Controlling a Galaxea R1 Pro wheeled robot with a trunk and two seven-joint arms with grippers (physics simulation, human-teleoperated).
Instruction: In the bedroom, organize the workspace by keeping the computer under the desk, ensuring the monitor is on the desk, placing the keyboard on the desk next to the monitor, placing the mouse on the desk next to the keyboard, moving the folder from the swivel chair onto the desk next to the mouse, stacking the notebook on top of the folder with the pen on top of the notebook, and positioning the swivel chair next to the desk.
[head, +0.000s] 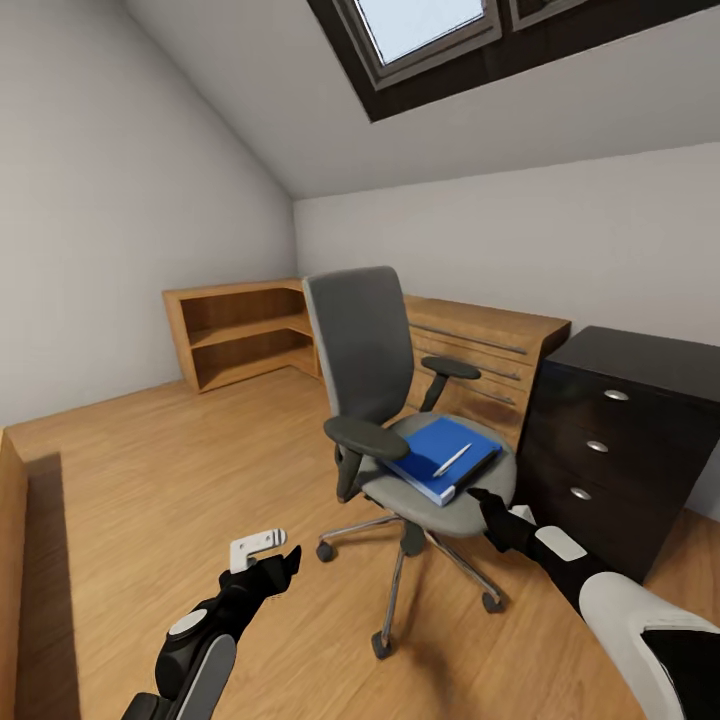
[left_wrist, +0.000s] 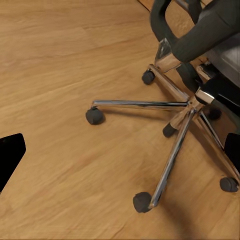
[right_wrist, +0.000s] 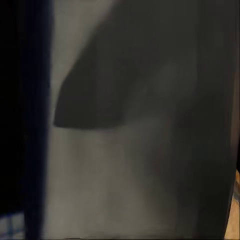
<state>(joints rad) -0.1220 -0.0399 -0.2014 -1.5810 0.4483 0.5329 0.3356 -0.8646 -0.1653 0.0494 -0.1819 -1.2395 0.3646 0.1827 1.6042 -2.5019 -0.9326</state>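
- The desk (head: 640, 360), of which I see the black drawer unit, stands just right of the swivel chair (head: 385, 400); I judge that any push from my arm could roll the chair on its castors (left_wrist: 141, 202) and shift everything on the seat.
- The folder (head: 440, 458) lies flat on the chair seat, one corner just short of the front edge; a clumsy approach could tip it to the floor.
- My right gripper (head: 490, 500) sits at the seat's front rim beside that corner; I cannot tell whether its jaws are parted.
- My left gripper (head: 268, 570) hangs low over the floor; I cannot tell its jaws either.
- The pen (head: 452, 460) rests loose on the folder and would roll off if it tilts.
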